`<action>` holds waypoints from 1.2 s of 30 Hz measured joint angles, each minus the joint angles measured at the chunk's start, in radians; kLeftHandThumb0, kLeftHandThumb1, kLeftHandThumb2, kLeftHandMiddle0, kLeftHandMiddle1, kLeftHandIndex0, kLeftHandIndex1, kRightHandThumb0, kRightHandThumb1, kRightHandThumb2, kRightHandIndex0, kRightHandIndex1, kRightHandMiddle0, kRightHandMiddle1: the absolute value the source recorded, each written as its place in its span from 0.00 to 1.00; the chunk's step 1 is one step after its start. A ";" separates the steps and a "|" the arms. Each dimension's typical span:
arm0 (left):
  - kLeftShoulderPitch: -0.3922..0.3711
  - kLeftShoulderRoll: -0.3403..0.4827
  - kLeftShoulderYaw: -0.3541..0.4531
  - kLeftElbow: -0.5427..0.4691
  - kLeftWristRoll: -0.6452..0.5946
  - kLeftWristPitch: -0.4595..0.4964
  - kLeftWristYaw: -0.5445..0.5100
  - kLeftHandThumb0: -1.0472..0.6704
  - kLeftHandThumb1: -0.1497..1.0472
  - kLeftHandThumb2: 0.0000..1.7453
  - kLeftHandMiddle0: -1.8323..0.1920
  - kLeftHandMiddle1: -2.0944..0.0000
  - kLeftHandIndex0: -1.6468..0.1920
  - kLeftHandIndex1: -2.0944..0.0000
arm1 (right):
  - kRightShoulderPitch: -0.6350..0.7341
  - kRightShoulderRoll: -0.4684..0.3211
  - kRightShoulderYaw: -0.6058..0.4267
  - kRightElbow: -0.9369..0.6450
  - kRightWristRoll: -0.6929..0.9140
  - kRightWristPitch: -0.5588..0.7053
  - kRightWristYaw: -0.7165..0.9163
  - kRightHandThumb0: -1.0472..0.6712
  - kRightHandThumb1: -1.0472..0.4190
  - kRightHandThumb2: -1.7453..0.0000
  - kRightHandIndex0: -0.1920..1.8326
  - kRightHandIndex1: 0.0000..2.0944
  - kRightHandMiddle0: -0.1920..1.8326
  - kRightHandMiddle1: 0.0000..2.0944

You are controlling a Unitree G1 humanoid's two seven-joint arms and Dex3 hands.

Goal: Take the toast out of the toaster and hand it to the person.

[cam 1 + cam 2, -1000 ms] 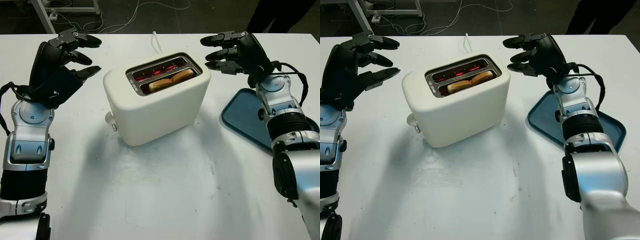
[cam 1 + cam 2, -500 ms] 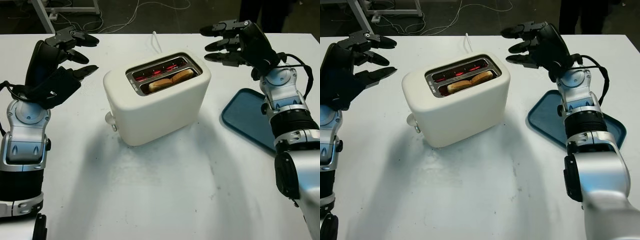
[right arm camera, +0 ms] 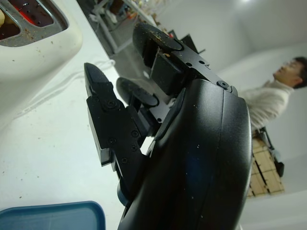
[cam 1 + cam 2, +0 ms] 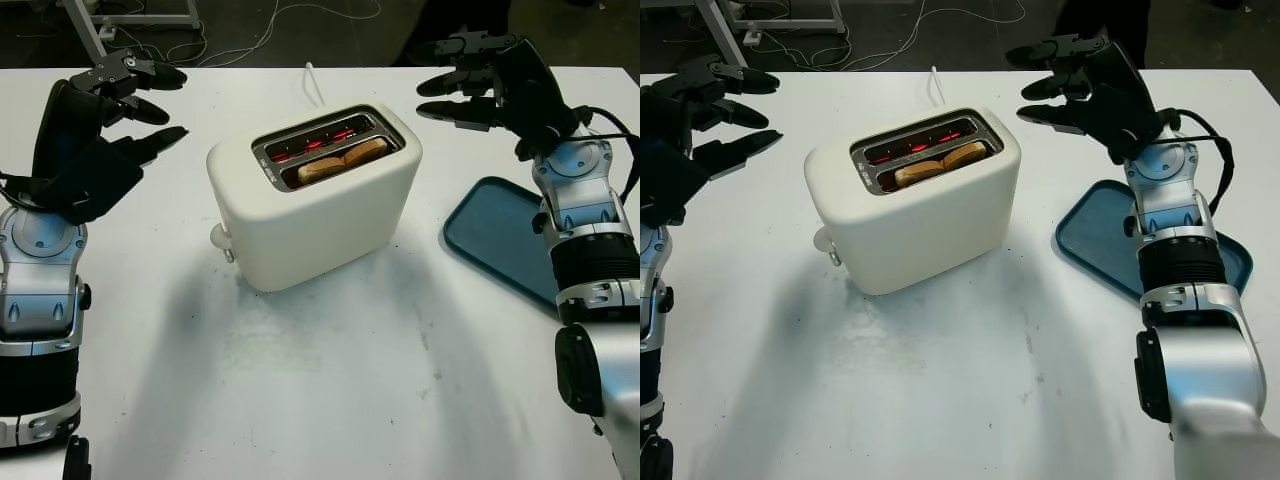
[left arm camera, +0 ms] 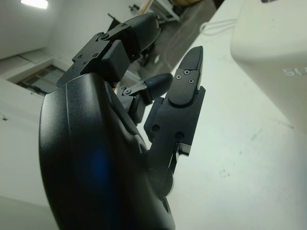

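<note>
The toast (image 4: 342,159) sits low in the near slot of the cream toaster (image 4: 315,195), mid-desk (image 4: 330,380); left hand (image 4: 95,130) at 9 o'clock, fingers open, empty; right hand (image 4: 495,85) at 2 o'clock, likewise open; blue tray (image 4: 495,235) at 3 o'clock.

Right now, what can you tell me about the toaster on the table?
The toaster is a cream-white, rounded box that looks like smooth plastic, standing upright on the white table, turned a little askew. It has two long slots on top with a metal rim. The far slot glows red inside; the near slot holds a slice of browned toast. A small knob sticks out low on its left end, and a white cord runs away behind it. Neither robot hand touches it.
</note>
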 measured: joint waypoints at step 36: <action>0.018 0.000 -0.007 -0.029 0.015 0.025 -0.007 0.48 0.84 0.00 0.68 0.46 0.59 0.69 | 0.025 0.005 -0.006 -0.053 0.030 0.044 0.034 0.59 0.19 1.00 0.47 0.27 0.53 0.00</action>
